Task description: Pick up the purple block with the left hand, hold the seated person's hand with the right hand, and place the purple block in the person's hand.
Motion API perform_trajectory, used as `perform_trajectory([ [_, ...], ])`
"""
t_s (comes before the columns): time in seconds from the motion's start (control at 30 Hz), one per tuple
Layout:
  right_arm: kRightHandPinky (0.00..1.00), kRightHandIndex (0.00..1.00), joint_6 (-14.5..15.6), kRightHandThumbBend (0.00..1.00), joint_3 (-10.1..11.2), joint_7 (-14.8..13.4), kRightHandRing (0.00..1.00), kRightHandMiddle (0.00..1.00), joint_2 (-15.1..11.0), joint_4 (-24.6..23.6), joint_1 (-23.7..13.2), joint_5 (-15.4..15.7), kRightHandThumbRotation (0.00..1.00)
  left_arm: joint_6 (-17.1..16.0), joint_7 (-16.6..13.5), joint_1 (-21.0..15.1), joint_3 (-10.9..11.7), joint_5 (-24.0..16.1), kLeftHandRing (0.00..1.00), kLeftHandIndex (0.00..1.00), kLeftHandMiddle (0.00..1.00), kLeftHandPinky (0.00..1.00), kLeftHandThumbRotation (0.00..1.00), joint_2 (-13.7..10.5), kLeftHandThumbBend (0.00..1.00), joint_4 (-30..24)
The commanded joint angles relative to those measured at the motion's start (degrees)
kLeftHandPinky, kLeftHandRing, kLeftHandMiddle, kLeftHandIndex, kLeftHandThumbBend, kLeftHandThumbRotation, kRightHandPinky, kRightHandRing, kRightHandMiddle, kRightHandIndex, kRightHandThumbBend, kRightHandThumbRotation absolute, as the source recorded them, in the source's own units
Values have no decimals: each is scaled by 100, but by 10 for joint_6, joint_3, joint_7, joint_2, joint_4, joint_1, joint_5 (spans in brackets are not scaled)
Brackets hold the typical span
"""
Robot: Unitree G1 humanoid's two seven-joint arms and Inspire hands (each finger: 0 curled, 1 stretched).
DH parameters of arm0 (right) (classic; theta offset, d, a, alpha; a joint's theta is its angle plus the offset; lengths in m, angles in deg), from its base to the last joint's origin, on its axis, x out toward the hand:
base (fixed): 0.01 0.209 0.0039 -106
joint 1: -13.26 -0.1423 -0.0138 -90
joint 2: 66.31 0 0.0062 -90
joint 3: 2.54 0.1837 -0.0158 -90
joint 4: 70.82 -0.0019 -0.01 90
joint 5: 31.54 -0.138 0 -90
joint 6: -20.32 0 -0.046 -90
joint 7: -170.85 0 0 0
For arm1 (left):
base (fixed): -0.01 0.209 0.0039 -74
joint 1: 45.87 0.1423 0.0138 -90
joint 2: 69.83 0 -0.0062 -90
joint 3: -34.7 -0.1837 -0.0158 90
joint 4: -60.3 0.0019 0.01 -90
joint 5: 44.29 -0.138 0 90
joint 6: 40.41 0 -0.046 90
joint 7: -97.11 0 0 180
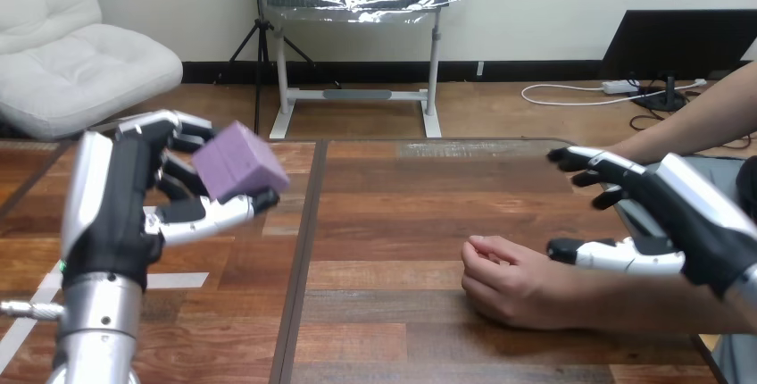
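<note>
- Your left hand, nearest you, pinches the purple block between fingers and thumb, above the desk at its left.
- The block is a matte lilac cube, tilted; fingers hide its rear edge.
- Your right hand is spread over the person's wrist; whether they touch is unclear.
- The person's hand rests curled on the desk, palm hidden.

Left of the person's loosely curled hand on the brown wooden plank table, bare tabletop runs across to the black-and-white left hand, raised with the matte purple cube pinched in it. Right of it, the straight-fingered right hand hangs just over the person's forearm, crowding that side.
</note>
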Motion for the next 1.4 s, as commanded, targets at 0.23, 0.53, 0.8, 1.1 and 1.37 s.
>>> perform_trajectory([
  [0.23,68,88,-17,90,-14,-6,84,88,-43,38,-57,23,54,-22,11,-22,12,7,34,43,38,28,0,5,58,-18],
  [0.53,68,89,-8,91,-26,-1,84,88,-64,56,-65,47,48,-28,17,-22,15,15,33,43,38,28,0,8,58,-17],
  [0.8,69,88,-8,93,-36,5,85,88,-80,66,-66,54,43,-30,18,-22,18,20,33,42,38,27,0,8,58,-15],
  [1.1,72,88,6,95,-44,27,86,88,-95,66,-65,51,36,-34,17,-22,19,25,33,42,38,27,0,7,58,-14],
  [1.37,73,89,40,95,-49,57,87,89,-108,43,-54,56,33,-32,19,-21,20,26,33,42,38,27,0,6,57,-17],
])
